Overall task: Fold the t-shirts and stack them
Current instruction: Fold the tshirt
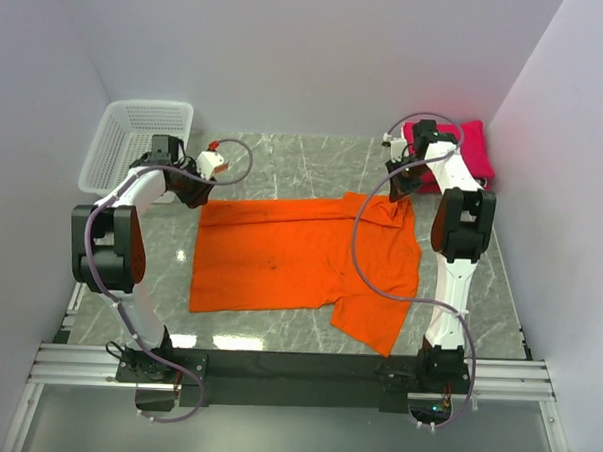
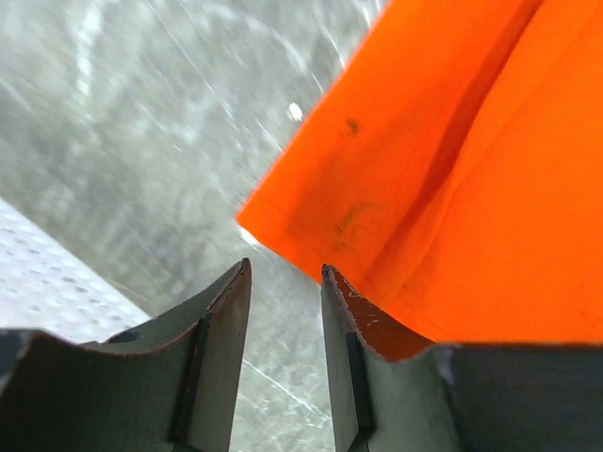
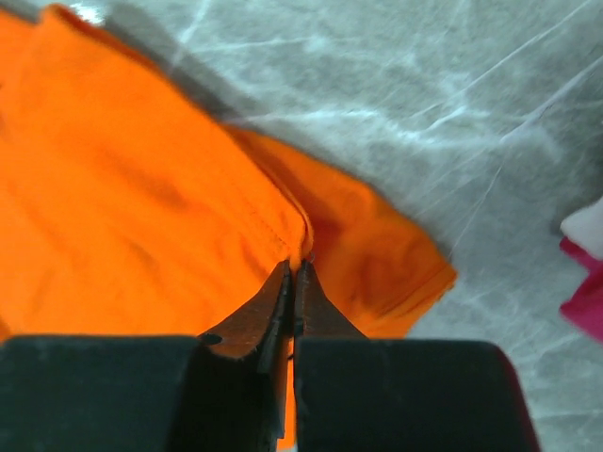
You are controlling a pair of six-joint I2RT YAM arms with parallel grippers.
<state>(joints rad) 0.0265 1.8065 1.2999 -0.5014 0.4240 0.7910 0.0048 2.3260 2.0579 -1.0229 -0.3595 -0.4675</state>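
The orange t-shirt [image 1: 290, 256] lies spread flat on the grey marbled surface [image 1: 284, 160] in the middle of the top view. Its long axis runs left to right across the frame, with the hem at the left and the sleeves and shoulders at the right. The folded crimson-pink t-shirts [image 1: 470, 143] sit at the upper right, well apart from the left arm.

The right jaws are clenched tight on a ridge of orange cloth along a seam [image 3: 283, 235] near the sleeve, at the shirt's upper-right edge in the top view. The left jaws stand released, and the gap between them shows only bare surface. The shirt's upper-left hem corner [image 2: 252, 218] lies just ahead of that gap, toward the top of the left wrist view and slightly left of centre. One finger overlaps the hem edge, though I cannot tell whether it touches the cloth.

As I judge it, the coming move turns on that corner. The left jaws need to advance a little to close on it. Both upper corners could then be lifted together and brought toward the bottom of the frame.
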